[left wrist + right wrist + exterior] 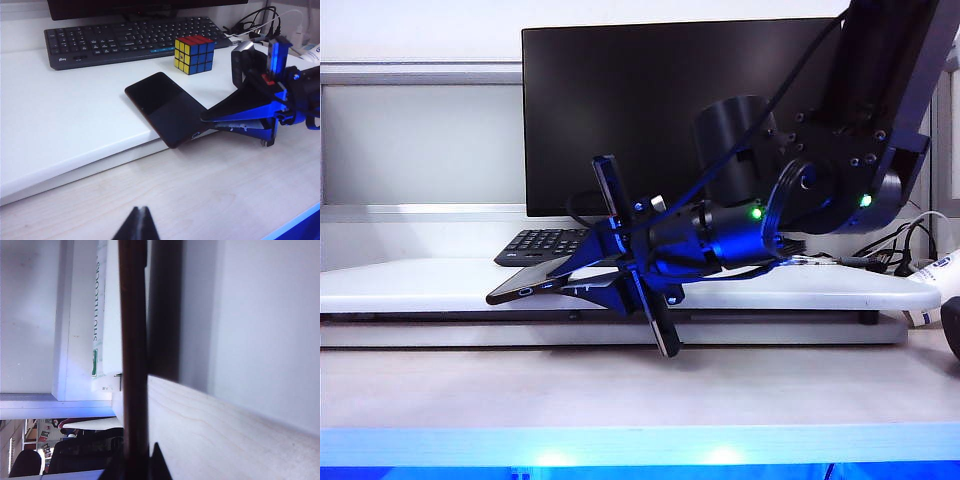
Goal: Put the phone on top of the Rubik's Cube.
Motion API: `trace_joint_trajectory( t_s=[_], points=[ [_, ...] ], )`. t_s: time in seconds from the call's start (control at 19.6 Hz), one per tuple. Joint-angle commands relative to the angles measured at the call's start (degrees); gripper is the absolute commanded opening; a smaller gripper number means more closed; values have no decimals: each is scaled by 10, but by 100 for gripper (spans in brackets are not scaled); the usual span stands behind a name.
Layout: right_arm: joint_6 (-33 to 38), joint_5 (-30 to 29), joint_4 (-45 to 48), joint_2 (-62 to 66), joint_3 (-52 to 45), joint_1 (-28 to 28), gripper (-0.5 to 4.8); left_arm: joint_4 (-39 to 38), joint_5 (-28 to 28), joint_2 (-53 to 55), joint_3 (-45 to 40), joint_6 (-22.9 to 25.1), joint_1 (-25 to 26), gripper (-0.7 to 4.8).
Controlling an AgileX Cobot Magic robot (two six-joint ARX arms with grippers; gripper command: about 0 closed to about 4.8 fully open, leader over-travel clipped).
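The thin flat black rectangular phone [162, 109] lies on the raised white platform [60, 115], with one end projecting past the platform's front edge over the lower pale wood-grain tabletop [210, 195]. The right gripper [207, 117], a blue-and-black two-finger unit, is level with that projecting end; its black tapered fingers [235, 106] are pinched onto the phone's edge, one above and one below. In the right wrist view the phone [134, 355] appears edge-on as a dark bar running out from between the closed fingertips. The small 3x3 Rubik's Cube [194, 54], showing red, yellow and blue faces, stands on the platform beyond the phone, just in front of the wide black keyboard [125, 40] and apart from the phone. The left gripper [136, 223] hangs above the wood tabletop, well away from the phone, its dark fingertips pressed together with nothing between them.
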Motion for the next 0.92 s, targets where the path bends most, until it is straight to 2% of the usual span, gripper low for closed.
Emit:
trace_joint_trajectory(
  t_s=[0.05, 0.46, 0.92],
  points=[
    [-3, 5, 11, -2, 2, 0, -9, -11, 7, 0, 0, -2, 0, -6],
    [-2, 4, 67, -5, 2, 0, -9, -11, 7, 0, 0, -2, 0, -6],
    [-2, 3, 71, -41, 2, -2, -9, -11, 7, 0, 0, -2, 0, -5]
  ],
)
